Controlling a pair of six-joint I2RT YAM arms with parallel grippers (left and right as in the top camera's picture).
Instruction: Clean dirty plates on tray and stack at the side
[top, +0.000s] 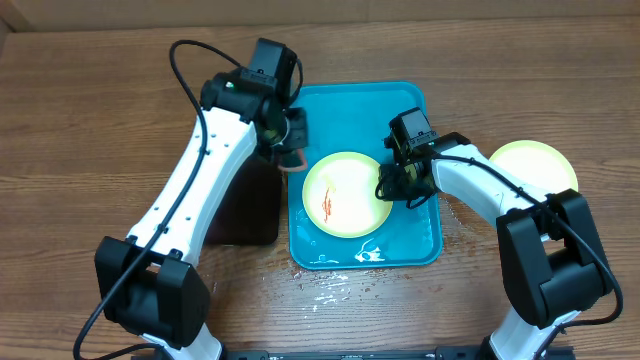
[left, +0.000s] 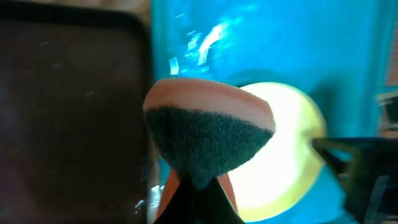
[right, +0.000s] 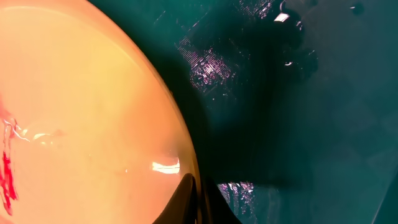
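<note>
Turquoise tray (top: 365, 108) flat on desk (top: 80, 120). Smeared plate (top: 345, 193) lies in it, red streak on its cream centre. Second plate (top: 530, 162), clean, on desk right of tray.

You have a large turquoise rectangular plastic tray (top: 420, 110), glossy and smooth, with wet glints on its floor; the round cream plate with a pale green rim (top: 346, 193) looks glazed and shiny, catching a bright highlight; the pink foam sponge (left: 208, 134) carries a coarse, fibrous dark green scouring face; the brown wooden table (top: 90, 130) looks matt and grained; the dark brown flat tray (left: 68, 93) looks smooth and dull.
</note>
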